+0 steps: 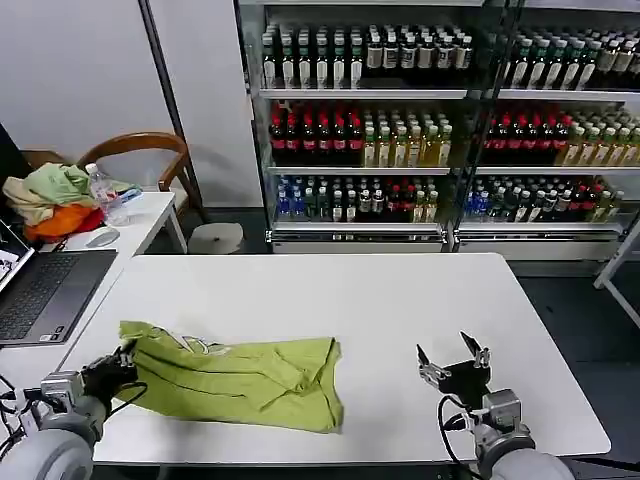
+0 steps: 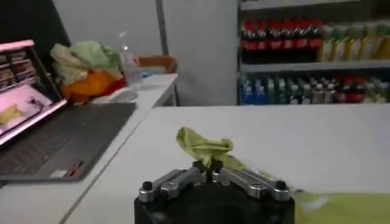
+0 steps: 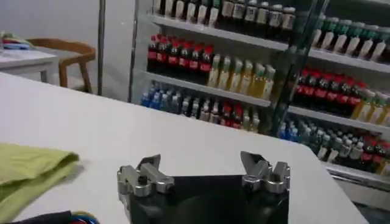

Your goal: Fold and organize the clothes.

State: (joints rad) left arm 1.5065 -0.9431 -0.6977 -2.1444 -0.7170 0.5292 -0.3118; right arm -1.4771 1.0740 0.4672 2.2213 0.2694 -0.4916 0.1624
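Observation:
The clothes, a lime yellow-green T-shirt [image 1: 245, 378], lie loosely folded and crumpled on the white table [image 1: 370, 300] near its front left. My left gripper [image 1: 126, 358] is at the shirt's left end, shut on a bunched corner of the fabric [image 2: 204, 146]. My right gripper [image 1: 453, 351] hovers open over bare table to the right of the shirt, with nothing between its fingers [image 3: 150, 165]. The shirt's right edge [image 3: 27, 170] lies well apart from the right gripper [image 3: 204, 163].
A laptop [image 1: 35, 290] sits on the side desk at the left, with a mouse [image 1: 101, 237], a water bottle [image 1: 104, 194] and a heap of pale green, beige and orange garments [image 1: 50, 200]. A wooden chair [image 1: 150, 150] and drink shelves [image 1: 440, 130] stand behind.

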